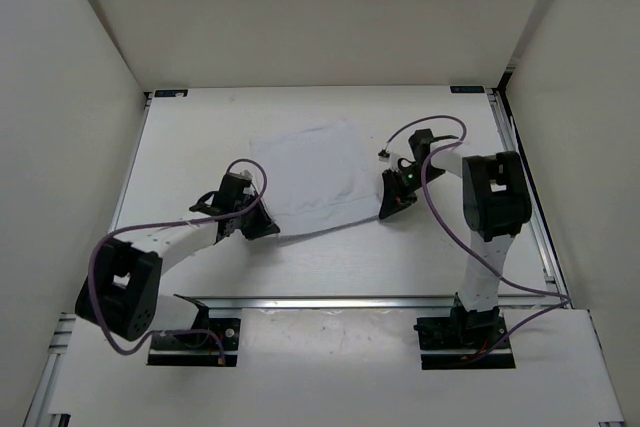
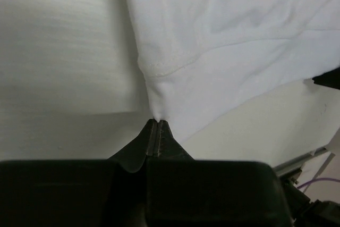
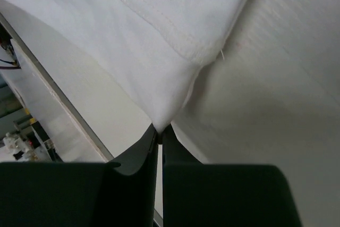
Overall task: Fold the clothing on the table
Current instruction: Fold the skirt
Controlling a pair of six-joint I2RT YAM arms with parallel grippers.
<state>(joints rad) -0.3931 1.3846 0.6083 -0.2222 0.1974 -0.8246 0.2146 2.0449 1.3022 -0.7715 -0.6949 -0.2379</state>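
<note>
Clothing (image 1: 310,172) pinched at both near corners on the desk (image 1: 190,147)
It lies mid-desk, wrinkled, its near edge running between the arms. Left claw (image 2: 155,125) is clenched on the near-left corner; right claw (image 3: 159,130) is clenched on the near-right corner, cloth bunching at each tip.

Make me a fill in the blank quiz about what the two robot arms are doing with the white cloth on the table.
1. The left pincer is ____ on a corner of the plain white thin fabric clothing.
2. The right pincer pinches another corner of it, so ____ pincers hold the clothing.
3. The thin cables looping along both arms are coloured ____.

Missing words: shut; two; purple.
</note>
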